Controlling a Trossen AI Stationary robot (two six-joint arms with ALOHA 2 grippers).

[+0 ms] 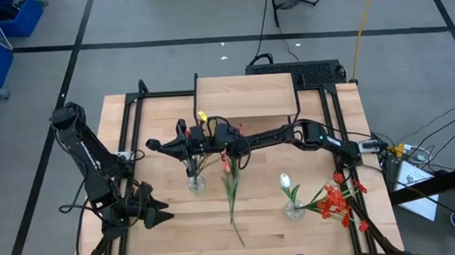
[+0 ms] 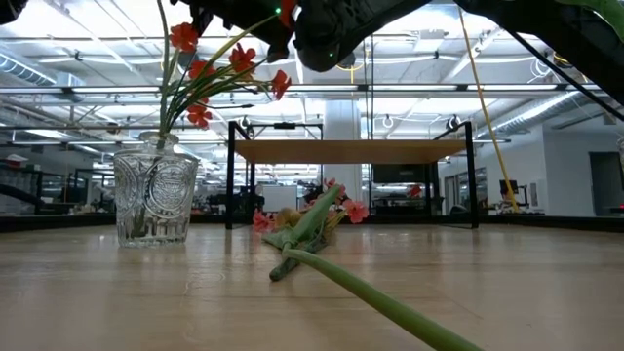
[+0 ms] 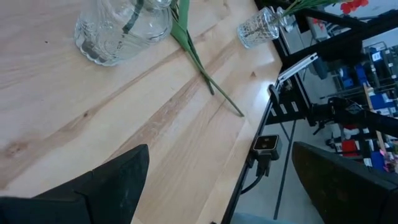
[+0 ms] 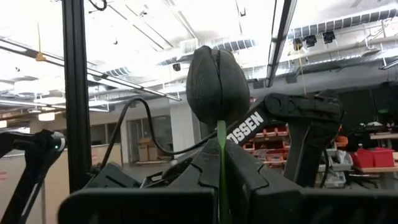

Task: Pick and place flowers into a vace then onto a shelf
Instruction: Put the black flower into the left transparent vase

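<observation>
My right gripper reaches across from the right, high above the table in front of the shelf, shut on a flower. Its bud looks dark against the ceiling lights. Just right of the gripper's tip stands a glass vase holding stems with red blossoms. Another flower lies flat on the table. A second vase holds a white bud and red flowers. My left gripper hangs open over the near left corner. My right gripper pinches a thin green stem between its two fingers, just below the bud. The fingers slant upward, pointing toward the table's left. The stem lies in line with the fingers, with the bud out past the fingertips. The gripper hides the stem's lower part.
Black frame rails run along the table's left and right sides. A small camera sits on the near edge. The second vase's red flowers lean out toward the right rail. Bare wood lies between the two vases around the lying flower.
</observation>
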